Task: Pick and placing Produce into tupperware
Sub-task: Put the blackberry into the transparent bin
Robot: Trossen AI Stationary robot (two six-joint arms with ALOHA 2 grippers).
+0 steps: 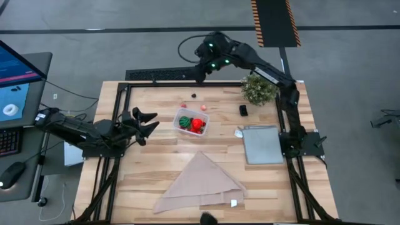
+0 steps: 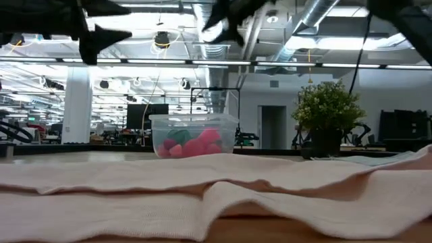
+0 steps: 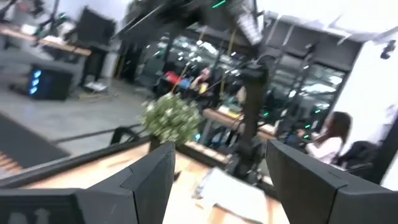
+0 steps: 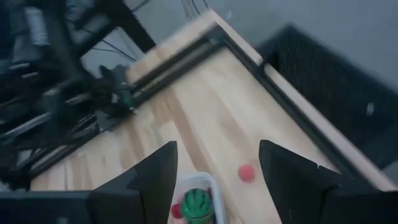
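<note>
The clear tupperware (image 1: 192, 122) stands on the table's middle and holds a green striped ball (image 4: 196, 203) and a red pepper-like piece (image 1: 198, 124). Beyond it on the wood lie a tiny red berry (image 1: 184, 105), a pink one (image 1: 202, 107) and a dark one (image 1: 194, 95). My left gripper (image 1: 153, 120) hovers open to the left of the tub, raised above the table (image 2: 108, 23). My right gripper (image 1: 200, 76) is open, high over the table's far edge, looking down on the tub and the red berry (image 4: 247, 173).
A bushy potted plant (image 1: 258, 89) stands at the far right corner, with a small black object (image 1: 243, 110) near it. A flat grey panel (image 1: 262, 144) lies at the right edge. A beige folded cloth (image 1: 200, 184) covers the near middle. Bare wood lies around the tub.
</note>
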